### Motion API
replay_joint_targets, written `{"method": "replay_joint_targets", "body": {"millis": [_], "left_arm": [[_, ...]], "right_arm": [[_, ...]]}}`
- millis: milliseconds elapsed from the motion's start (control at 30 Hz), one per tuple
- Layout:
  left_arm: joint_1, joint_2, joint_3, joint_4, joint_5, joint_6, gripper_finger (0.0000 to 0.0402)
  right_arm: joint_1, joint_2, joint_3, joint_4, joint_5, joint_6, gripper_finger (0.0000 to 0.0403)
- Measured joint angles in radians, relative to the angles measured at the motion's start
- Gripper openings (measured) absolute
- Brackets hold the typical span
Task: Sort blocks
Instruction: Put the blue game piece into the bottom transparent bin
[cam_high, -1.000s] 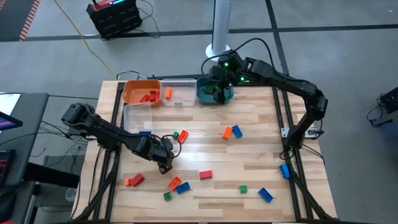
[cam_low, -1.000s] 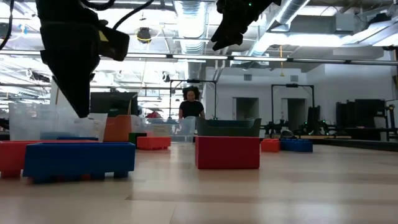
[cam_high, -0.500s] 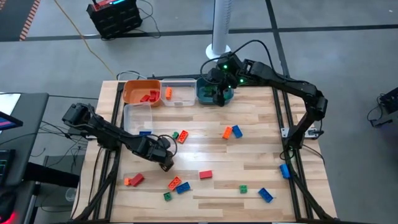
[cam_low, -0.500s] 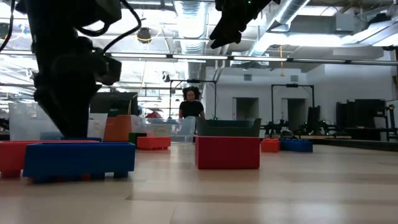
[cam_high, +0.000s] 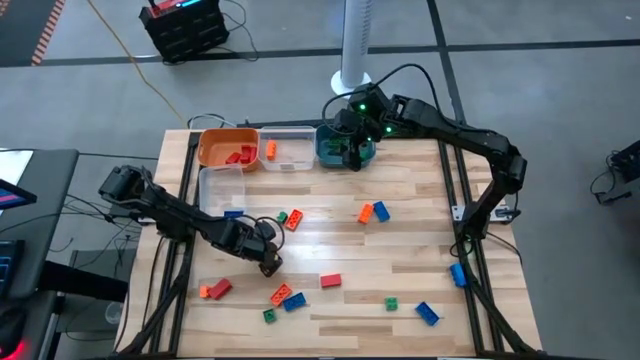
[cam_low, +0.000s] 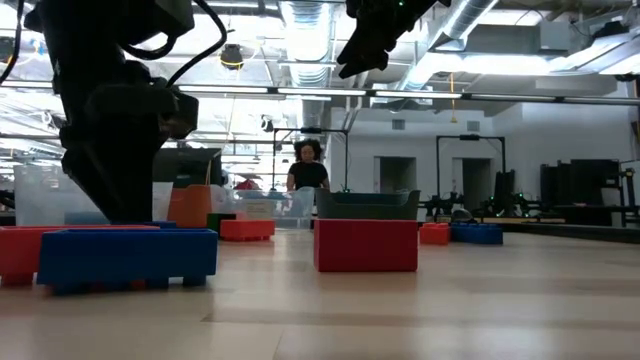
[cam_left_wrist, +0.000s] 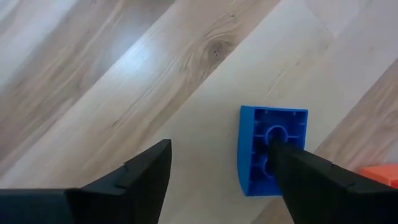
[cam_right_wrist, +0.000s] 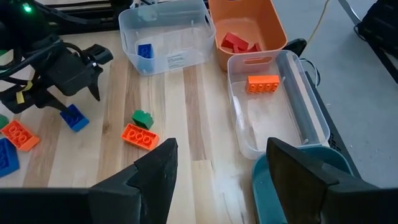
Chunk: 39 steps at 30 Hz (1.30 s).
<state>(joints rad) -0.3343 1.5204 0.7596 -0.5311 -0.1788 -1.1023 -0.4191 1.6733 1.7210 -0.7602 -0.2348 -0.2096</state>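
Left hand (cam_left_wrist: 217, 177): our fingers apart, low over bench (cam_high: 400, 250), straddling blue block (cam_left_wrist: 270, 149), one finger overlapping it | Right hand (cam_right_wrist: 214, 177): fingers apart, above teal bin (cam_high: 345, 148), empty | Risk: off-centre closing may push or tip the block, since one finger sits on it.

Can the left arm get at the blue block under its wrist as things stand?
Probably yes. The left gripper hangs over the blue block with fingers spread; one finger overlaps the block's side, bare wood lies around it, and the nearest orange block sits off to one side.
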Motion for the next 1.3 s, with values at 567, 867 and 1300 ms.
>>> {"method": "replay_joint_targets", "body": {"millis": [567, 867, 1300], "left_arm": [[0.043, -0.189, 0.061, -0.056, 0.022, 0.156, 0.0244], [0.025, -0.128, 0.058, -0.027, 0.041, 0.276, 0.0276], [0.007, -0.062, 0.058, 0.068, 0.091, 0.300, 0.0331]], "right_arm": [[0.000, 0.000, 0.000, 0.001, 0.000, -0.001, 0.0254], [0.000, 0.000, 0.000, 0.009, 0.000, 0.000, 0.0254], [0.000, 0.000, 0.000, 0.010, 0.000, 0.006, 0.0254]]}}
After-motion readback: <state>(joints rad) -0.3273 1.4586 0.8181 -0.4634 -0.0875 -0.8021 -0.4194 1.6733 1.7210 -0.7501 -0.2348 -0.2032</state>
